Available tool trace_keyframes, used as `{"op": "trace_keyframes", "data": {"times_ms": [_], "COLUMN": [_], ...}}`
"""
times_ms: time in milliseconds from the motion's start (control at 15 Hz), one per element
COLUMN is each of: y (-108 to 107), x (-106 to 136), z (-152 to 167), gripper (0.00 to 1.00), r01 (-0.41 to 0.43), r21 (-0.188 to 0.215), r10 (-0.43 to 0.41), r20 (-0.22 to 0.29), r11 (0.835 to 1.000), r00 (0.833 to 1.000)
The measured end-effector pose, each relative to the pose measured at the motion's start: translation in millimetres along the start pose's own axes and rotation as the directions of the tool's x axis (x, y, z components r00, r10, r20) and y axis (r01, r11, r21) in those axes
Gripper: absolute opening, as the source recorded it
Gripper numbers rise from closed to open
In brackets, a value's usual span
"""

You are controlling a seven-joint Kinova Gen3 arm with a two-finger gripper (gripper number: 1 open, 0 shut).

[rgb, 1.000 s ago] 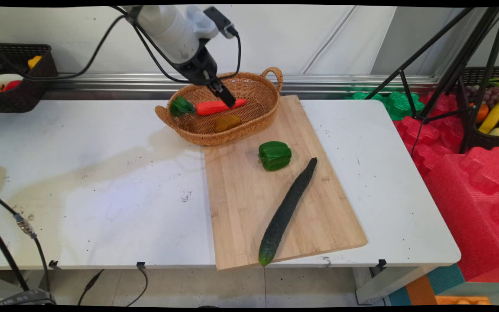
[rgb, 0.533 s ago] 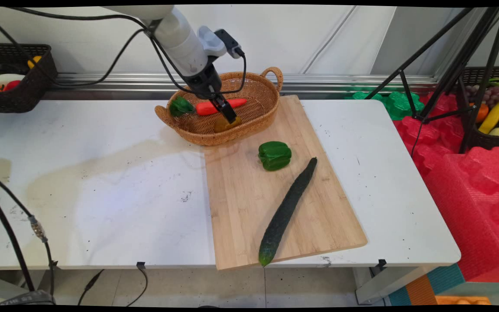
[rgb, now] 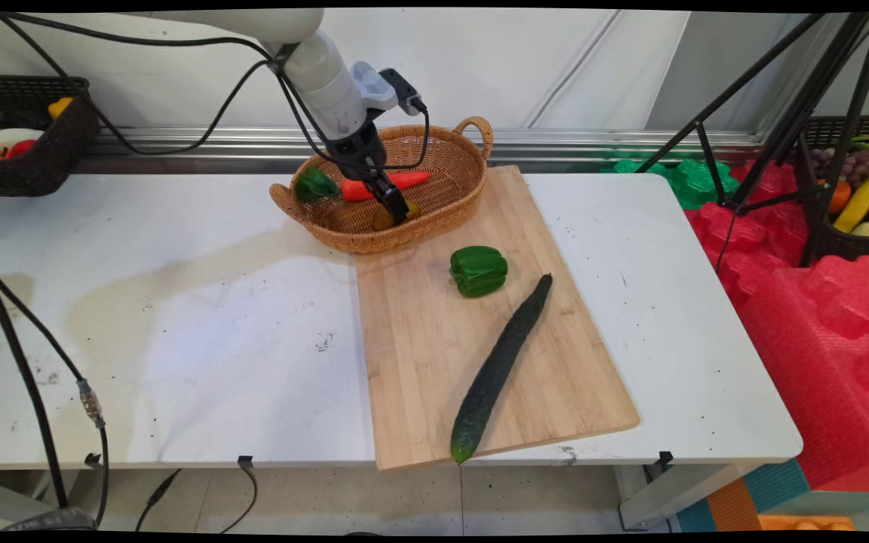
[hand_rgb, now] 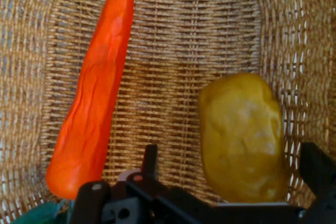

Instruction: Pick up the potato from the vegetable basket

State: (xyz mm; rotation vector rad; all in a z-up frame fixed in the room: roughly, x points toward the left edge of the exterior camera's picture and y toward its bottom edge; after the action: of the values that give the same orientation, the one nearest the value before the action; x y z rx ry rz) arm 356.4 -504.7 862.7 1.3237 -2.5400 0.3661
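My gripper [rgb: 395, 212] [hand_rgb: 233, 156] reaches down into the wicker basket [rgb: 472, 170] [hand_rgb: 184, 51] at the back of the table. It is open. A yellow-brown potato-like lump [rgb: 382, 219] [hand_rgb: 241, 135] lies between its fingers, one finger [hand_rgb: 150, 158] on its far side and the other [hand_rgb: 317, 171] on its near side; I cannot tell if they touch it. An orange carrot [rgb: 413, 179] [hand_rgb: 100, 93] with a green top [rgb: 314, 185] lies beside it in the basket, just beyond the gripper.
A wooden cutting board [rgb: 434, 362] carries a green pepper [rgb: 478, 270] and a long cucumber [rgb: 501, 366]. A black basket [rgb: 27, 162] stands at the back left. A tripod [rgb: 781, 136], red foam [rgb: 819, 317] and a fruit basket [rgb: 857, 204] stand to the right. Cables [rgb: 27, 362] hang at the left.
The gripper has come down, from above the yellow-brown lump to around it. Nothing else on the table has moved.
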Motion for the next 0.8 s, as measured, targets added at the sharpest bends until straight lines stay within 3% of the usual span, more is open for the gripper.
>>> {"op": "trace_keyframes", "data": {"times_ms": [600,667,800], "y": [-13,-15,-17], "x": [12,12,13], "z": [24,26,27], "gripper": [1.00,0.00,0.00], "r01": [0.019,0.020,0.020], "r21": [-0.062,-0.065,-0.067], "r10": [-0.019,-0.019,-0.019], "r20": [0.008,0.010,0.013], "r11": [0.998,0.998,0.998], "r00": [1.000,1.000,1.000]}}
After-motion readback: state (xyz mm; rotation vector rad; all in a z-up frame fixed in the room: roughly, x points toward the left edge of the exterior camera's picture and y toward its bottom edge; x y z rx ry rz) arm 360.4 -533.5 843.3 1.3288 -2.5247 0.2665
